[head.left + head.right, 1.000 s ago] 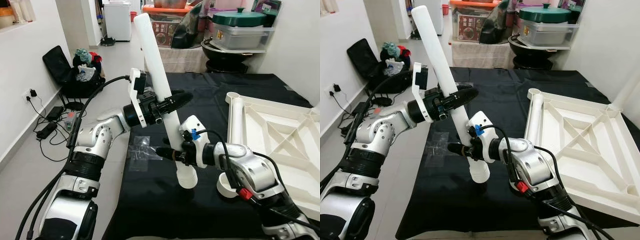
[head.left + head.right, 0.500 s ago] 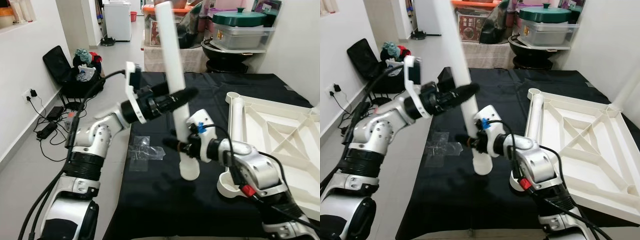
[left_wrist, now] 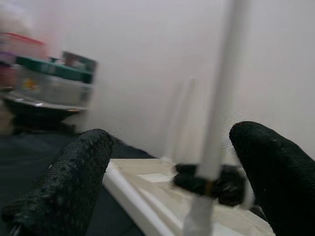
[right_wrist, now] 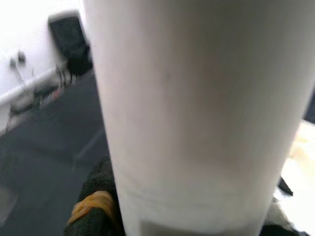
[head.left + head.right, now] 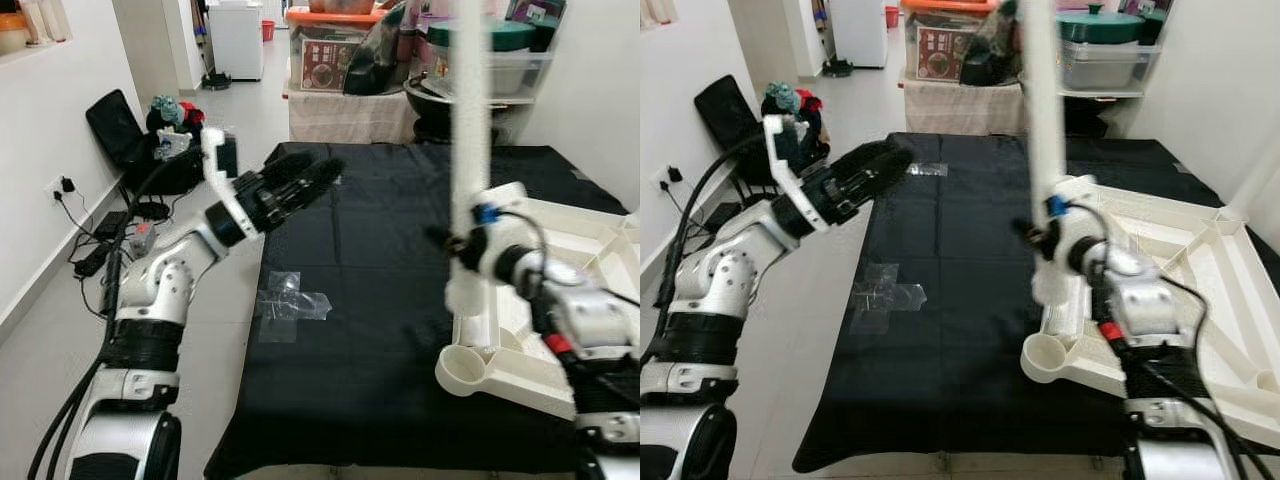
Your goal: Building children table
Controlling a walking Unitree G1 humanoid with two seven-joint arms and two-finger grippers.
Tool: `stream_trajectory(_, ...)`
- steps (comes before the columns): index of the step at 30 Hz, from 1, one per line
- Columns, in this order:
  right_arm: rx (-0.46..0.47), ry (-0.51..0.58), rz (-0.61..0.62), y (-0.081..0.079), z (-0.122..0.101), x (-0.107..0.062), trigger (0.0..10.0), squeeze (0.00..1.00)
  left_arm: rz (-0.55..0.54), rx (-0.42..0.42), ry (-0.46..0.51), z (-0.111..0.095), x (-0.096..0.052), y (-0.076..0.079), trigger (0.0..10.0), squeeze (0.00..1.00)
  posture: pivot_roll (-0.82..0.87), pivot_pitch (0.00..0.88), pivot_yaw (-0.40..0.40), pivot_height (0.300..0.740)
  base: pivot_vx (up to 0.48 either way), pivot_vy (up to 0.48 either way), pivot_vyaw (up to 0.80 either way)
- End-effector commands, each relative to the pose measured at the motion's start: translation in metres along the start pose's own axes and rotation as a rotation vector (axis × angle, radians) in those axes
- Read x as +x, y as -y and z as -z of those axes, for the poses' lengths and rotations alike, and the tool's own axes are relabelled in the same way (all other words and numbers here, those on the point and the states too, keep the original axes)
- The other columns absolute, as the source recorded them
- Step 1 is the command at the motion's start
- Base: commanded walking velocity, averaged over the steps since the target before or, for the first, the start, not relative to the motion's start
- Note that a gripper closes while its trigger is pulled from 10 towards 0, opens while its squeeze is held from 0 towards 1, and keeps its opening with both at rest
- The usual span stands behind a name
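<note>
A long white table leg (image 5: 468, 140) stands upright in the air, my right gripper (image 5: 455, 243) shut on its lower part; it looms close in the right wrist view (image 4: 197, 113). Its lower end hangs over the near left edge of the upturned white table top (image 5: 600, 240). Whether it touches, I cannot tell. A second leg (image 5: 482, 335) lies along that edge, beside a round socket (image 5: 462, 370) at the corner. My left gripper (image 5: 310, 175) is open and holds nothing, well to the left of the leg. Its fingers (image 3: 74, 167) are spread wide.
A black cloth (image 5: 340, 340) covers the work surface, with a clear plastic wrapper (image 5: 290, 300) near its left edge. Storage boxes and a pot (image 5: 480, 60) stand behind. A black bag (image 5: 125, 135) and cables (image 5: 95, 255) lie on the floor to the left.
My left gripper has let go of the leg and drawn back to the left. My right gripper has carried the leg to the right, from tilted to upright, over the table top's edge.
</note>
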State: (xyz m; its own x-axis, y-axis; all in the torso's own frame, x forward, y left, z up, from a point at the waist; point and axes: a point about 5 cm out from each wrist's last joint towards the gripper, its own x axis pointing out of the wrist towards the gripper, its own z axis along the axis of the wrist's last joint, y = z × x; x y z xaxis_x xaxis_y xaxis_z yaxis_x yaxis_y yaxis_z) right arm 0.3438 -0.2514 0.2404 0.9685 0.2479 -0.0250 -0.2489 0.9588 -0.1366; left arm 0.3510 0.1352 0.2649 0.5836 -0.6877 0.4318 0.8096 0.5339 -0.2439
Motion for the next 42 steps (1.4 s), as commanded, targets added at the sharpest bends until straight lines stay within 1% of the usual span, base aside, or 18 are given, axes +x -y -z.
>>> stream_trajectory(1, 0.006, 0.066, -0.048, -0.003, -0.004, -0.006, 0.0, 0.00, -0.066, 0.008, 0.003, 0.001, -0.011, -0.007, 10.0, 0.00, 0.02, 0.000, -0.038, 0.740, 0.000, 0.000, 0.00)
stream_trajectory(2, -0.001, 0.096, -0.095, -0.007, -0.003, -0.011, 0.0, 0.00, -0.101, 0.002, 0.000, 0.004, -0.017, -0.011, 10.0, 0.00, 0.02, 0.000, -0.041, 0.740, 0.000, 0.000, 0.00)
stream_trajectory(3, -0.001, 0.096, -0.095, -0.007, -0.003, -0.011, 0.0, 0.00, -0.101, 0.002, 0.000, 0.004, -0.017, -0.011, 10.0, 0.00, 0.02, 0.000, -0.041, 0.740, 0.000, 0.000, 0.00)
stream_trajectory(4, 0.015, 0.115, -0.139, -0.012, 0.001, -0.017, 0.0, 0.00, -0.125, -0.011, 0.001, 0.007, -0.021, -0.012, 10.0, 0.00, 0.02, 0.000, -0.041, 0.740, 0.000, 0.000, 0.00)
stream_trajectory(5, 0.015, 0.115, -0.139, -0.012, 0.001, -0.017, 0.0, 0.00, -0.125, -0.011, 0.001, 0.007, -0.021, -0.012, 10.0, 0.00, 0.02, 0.000, -0.041, 0.740, 0.000, 0.000, 0.00)
stream_trajectory(6, 0.032, 0.134, -0.194, -0.018, 0.007, -0.023, 0.0, 0.00, -0.146, -0.018, 0.000, 0.009, -0.025, -0.013, 10.0, 0.00, 0.02, 0.000, -0.043, 0.740, 0.000, 0.000, 0.00)
stream_trajectory(8, 0.032, 0.134, -0.194, -0.018, 0.007, -0.023, 0.0, 0.00, -0.146, -0.018, 0.000, 0.009, -0.025, -0.013, 10.0, 0.00, 0.02, 0.000, -0.043, 0.740, 0.000, 0.000, 0.00)
stream_trajectory(9, 0.078, 0.152, -0.234, -0.024, 0.012, -0.030, 0.0, 0.00, -0.162, -0.027, 0.002, 0.010, -0.028, -0.014, 10.0, 0.00, 0.02, 0.000, -0.041, 0.740, 0.000, 0.000, 0.00)
stream_trajectory(10, 0.078, 0.152, -0.234, -0.024, 0.012, -0.030, 0.0, 0.00, -0.162, -0.027, 0.002, 0.010, -0.028, -0.014, 10.0, 0.00, 0.02, 0.000, -0.041, 0.740, 0.000, 0.000, 0.00)
stream_trajectory(12, 0.111, 0.158, -0.286, -0.035, 0.026, -0.040, 0.0, 0.00, -0.204, -0.039, 0.001, 0.012, -0.033, -0.019, 10.0, 0.00, 0.02, 0.000, -0.035, 0.740, 0.000, 0.000, 0.00)
stream_trajectory(14, 0.112, 0.155, -0.293, -0.038, 0.031, -0.043, 0.0, 0.00, -0.215, -0.041, 0.000, 0.013, -0.034, -0.019, 10.0, 0.00, 0.02, 0.000, -0.035, 0.740, 0.000, 0.000, 0.00)
stream_trajectory(16, 0.117, 0.153, -0.290, -0.037, 0.033, -0.045, 0.0, 0.00, -0.221, -0.041, -0.005, 0.013, -0.035, -0.020, 10.0, 0.00, 0.02, 0.000, -0.034, 0.740, 0.000, 0.000, 0.00)
stream_trajectory(19, 0.116, 0.151, -0.280, -0.031, 0.037, -0.050, 0.0, 0.00, -0.240, -0.041, -0.012, 0.014, -0.039, -0.021, 10.0, 0.00, 0.02, 0.000, -0.034, 0.740, 0.000, 0.000, 0.00)
stream_trajectory(23, 0.113, 0.150, -0.281, -0.029, 0.039, -0.054, 0.0, 0.00, -0.254, -0.043, -0.013, 0.014, -0.041, -0.022, 10.0, 0.00, 0.02, 0.000, -0.036, 0.740, 0.000, 0.000, 0.00)
stream_trajectory(24, 0.106, 0.144, -0.274, -0.025, 0.042, -0.058, 0.0, 0.00, -0.260, -0.045, -0.016, 0.016, -0.042, -0.021, 10.0, 0.00, 0.02, 0.000, -0.036, 0.740, 0.000, 0.000, 0.00)
stream_trajectory(28, 0.101, 0.145, -0.262, -0.021, 0.043, -0.061, 0.0, 0.00, -0.262, -0.046, -0.022, 0.018, -0.043, -0.020, 10.0, 0.00, 0.02, 0.000, -0.035, 0.740, 0.000, 0.000, 0.00)
stream_trajectory(32, 0.101, 0.147, -0.262, -0.021, 0.042, -0.061, 0.0, 0.00, -0.264, -0.048, -0.023, 0.019, -0.043, -0.020, 10.0, 0.00, 0.02, 0.000, -0.035, 0.740, 0.000, 0.000, 0.00)
stream_trajectory(42, 0.092, 0.137, -0.287, -0.026, 0.048, -0.065, 0.0, 0.00, -0.277, -0.048, -0.028, 0.017, -0.044, -0.022, 10.0, 0.00, 0.02, 0.000, -0.034, 0.740, 0.000, 0.000, 0.00)
